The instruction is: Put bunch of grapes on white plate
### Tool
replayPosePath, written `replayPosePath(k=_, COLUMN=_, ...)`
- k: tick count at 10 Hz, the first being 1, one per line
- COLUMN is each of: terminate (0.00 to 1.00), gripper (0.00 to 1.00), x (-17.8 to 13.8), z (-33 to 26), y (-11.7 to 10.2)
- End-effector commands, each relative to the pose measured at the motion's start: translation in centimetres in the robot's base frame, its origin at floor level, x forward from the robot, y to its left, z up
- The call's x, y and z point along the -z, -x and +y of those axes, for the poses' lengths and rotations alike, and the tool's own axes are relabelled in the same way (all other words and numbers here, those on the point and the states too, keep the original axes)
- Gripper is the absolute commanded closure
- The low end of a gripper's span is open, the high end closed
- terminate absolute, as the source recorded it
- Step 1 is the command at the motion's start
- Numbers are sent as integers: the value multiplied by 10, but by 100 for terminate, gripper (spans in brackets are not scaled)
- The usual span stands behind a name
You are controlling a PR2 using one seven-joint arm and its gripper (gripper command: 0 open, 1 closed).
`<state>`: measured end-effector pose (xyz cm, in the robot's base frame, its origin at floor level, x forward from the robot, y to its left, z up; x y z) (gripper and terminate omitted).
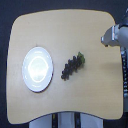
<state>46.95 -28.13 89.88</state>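
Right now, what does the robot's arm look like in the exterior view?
Only its end shows, at the view's upper right: a blocky light-grey and white gripper with darker grey panels, joined to a bulkier grey-white section running off the frame's edge. The picture is too blurred to show fingers, cables or markings.

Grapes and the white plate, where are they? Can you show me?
bunch of grapes (72, 66), exterior view, middle of the dark cluster.
white plate (26, 80), exterior view, on its raised rim at the lower left.
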Motion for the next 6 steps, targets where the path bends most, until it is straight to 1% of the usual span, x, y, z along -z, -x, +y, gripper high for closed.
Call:
replayPosePath(k=1, terminate=0, gripper=0, x=0, z=5, y=0)
replayPosePath(k=3, terminate=0, gripper=0, x=-1, z=7, y=-2)
replayPosePath(k=5, terminate=0, gripper=0, x=5, z=18, y=7)
replayPosePath(k=6, terminate=0, gripper=0, x=10, z=31, y=8)
